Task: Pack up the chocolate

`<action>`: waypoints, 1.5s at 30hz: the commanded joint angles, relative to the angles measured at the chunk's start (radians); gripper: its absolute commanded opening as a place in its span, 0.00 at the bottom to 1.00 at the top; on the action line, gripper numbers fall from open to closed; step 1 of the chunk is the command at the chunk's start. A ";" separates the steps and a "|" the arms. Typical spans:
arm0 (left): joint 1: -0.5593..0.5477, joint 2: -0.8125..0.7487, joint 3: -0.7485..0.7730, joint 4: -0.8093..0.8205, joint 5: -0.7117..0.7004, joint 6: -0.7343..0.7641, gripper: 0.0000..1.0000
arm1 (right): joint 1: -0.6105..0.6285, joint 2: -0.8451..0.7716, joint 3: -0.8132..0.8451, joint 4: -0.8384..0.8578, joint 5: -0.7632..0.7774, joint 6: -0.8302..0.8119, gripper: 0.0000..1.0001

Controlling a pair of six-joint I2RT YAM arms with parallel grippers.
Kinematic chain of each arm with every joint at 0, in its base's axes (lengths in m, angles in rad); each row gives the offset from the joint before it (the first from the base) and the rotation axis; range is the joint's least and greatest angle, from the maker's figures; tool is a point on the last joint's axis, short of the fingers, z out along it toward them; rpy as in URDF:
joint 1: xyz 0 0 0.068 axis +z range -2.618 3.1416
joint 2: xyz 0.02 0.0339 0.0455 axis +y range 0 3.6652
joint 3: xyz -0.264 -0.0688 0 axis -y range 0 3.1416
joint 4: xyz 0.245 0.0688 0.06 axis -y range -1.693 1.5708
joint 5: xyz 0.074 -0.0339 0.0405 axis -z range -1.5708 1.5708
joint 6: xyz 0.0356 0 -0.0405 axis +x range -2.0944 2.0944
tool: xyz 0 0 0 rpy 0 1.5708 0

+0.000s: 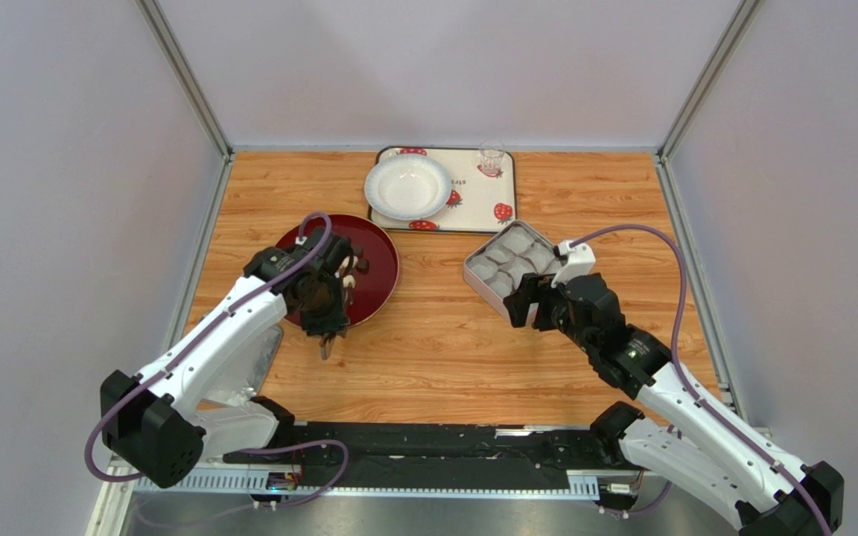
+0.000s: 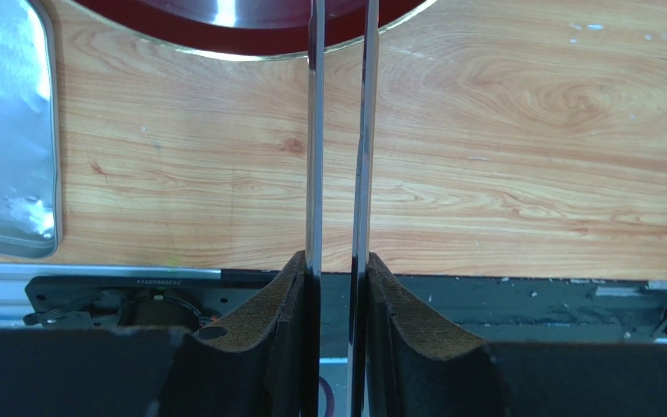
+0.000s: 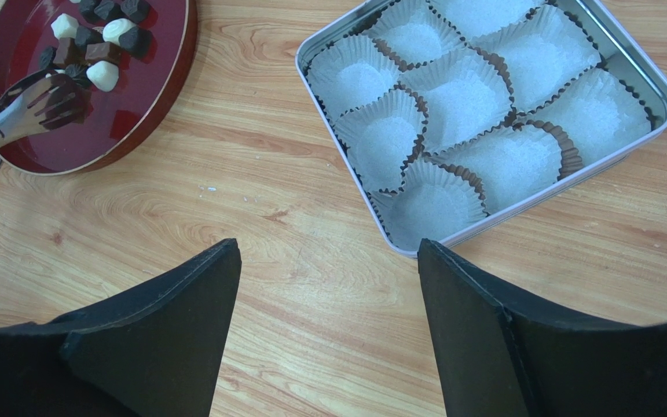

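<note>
The chocolate (image 3: 93,52), small dark brown and cream-white pieces, lies on a dark red plate (image 3: 146,113) (image 1: 378,240) left of the middle. My left gripper (image 1: 327,318) (image 2: 339,261) is shut on metal tongs (image 2: 315,130), its pads pressing the two blades. The tongs' tips (image 3: 54,97) rest among the pieces beside a dark one; whether they grip it I cannot tell. My right gripper (image 1: 523,302) (image 3: 328,252) hangs open and empty over bare wood, just in front of the square tin (image 3: 650,78) (image 1: 473,268) lined with white paper cups (image 3: 450,95).
A white bowl (image 1: 408,184) sits on a strawberry-print tray (image 1: 478,207) at the back, with a small clear glass (image 1: 492,160) beside it. A silvery lid (image 2: 6,130) lies on the wood under my left arm. Grey walls close in both sides.
</note>
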 commanded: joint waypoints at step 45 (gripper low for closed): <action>-0.425 0.712 0.811 0.072 0.299 0.662 0.27 | 0.006 -0.318 0.113 -0.220 0.387 -0.030 0.80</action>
